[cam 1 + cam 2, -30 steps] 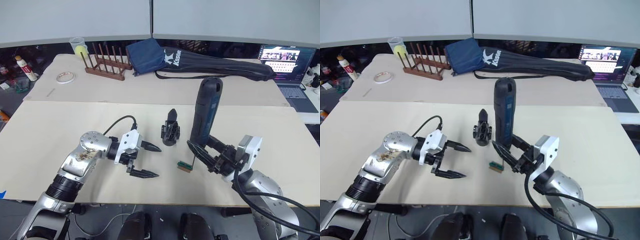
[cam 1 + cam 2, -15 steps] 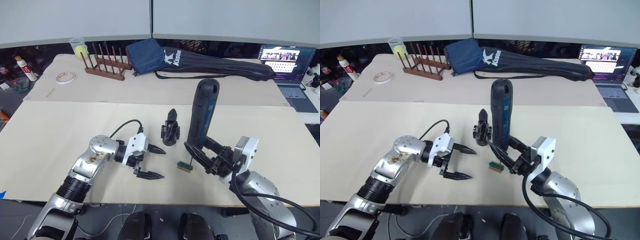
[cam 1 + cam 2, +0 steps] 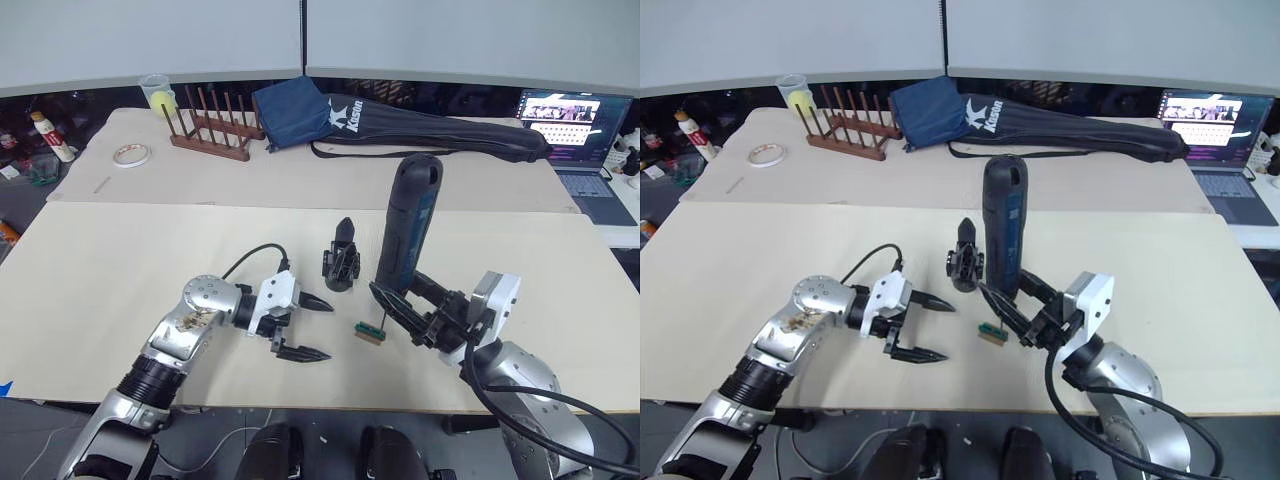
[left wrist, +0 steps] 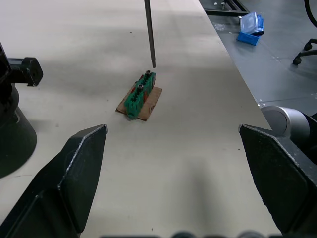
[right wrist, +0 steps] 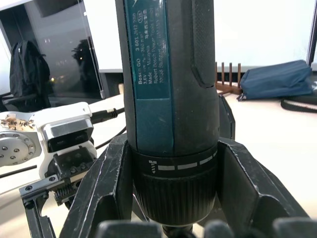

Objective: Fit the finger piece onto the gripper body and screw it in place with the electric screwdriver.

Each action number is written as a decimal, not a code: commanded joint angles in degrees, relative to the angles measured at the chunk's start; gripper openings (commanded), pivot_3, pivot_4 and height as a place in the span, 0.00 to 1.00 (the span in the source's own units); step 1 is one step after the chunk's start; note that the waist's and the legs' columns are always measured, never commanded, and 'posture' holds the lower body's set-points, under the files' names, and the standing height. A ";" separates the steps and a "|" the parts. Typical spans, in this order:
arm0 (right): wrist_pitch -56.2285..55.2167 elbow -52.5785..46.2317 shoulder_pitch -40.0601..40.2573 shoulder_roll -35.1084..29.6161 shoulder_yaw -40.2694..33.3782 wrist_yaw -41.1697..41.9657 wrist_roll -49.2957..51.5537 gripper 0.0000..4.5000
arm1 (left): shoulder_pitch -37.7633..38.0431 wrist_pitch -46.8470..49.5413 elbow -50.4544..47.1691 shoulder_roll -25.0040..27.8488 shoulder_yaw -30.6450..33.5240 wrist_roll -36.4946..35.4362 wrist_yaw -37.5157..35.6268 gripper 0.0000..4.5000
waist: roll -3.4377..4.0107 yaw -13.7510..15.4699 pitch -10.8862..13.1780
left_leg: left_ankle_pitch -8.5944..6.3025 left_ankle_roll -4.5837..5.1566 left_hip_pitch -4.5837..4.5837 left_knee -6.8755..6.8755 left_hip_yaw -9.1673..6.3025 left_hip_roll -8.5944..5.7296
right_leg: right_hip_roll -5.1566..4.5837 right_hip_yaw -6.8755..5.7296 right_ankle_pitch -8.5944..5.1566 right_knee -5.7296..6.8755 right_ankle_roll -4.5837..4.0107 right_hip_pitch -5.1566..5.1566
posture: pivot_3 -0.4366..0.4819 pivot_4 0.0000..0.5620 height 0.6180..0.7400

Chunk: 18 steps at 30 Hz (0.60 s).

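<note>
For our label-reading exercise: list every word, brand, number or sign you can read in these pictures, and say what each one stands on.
"Bosch GO", "3 601 JH2 ...", "3.6 V" and "Made ... Malaysia": blue label on the electric screwdriver, held between the right gripper's jaws; the label's smaller lines are too small to read in full.
White brand lettering, perhaps "Kason": on the long black bag; not surely readable.
Laptop screen: too small to read.

One electric screwdriver (image 3: 405, 230), one gripper body (image 3: 340, 262), one green block (image 3: 368, 332), two tools.
</note>
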 commanded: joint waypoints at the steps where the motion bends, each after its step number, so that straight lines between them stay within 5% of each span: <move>1: -3.06 -2.51 -0.92 -0.32 -0.71 -0.11 0.66 0.43 | -1.03 -1.14 -0.26 -0.26 0.62 -0.12 0.26 1.00 | 0.00 0.00 0.00 | 0.00 0.00 0.00 0.00 0.00 0.00 | 0.00 0.00 0.00 0.00 0.00 0.00 | 0.48 0.27 0.92; 18: -3.70 -1.58 -0.81 -0.79 -0.18 -0.36 -0.14 0.43 | -1.93 -1.03 -0.24 -0.30 0.72 -0.27 0.17 1.00 | 0.00 0.01 0.00 | 0.00 0.00 0.00 0.00 0.00 0.00 | 0.00 0.00 0.00 0.00 0.00 0.00 | 0.48 0.27 0.92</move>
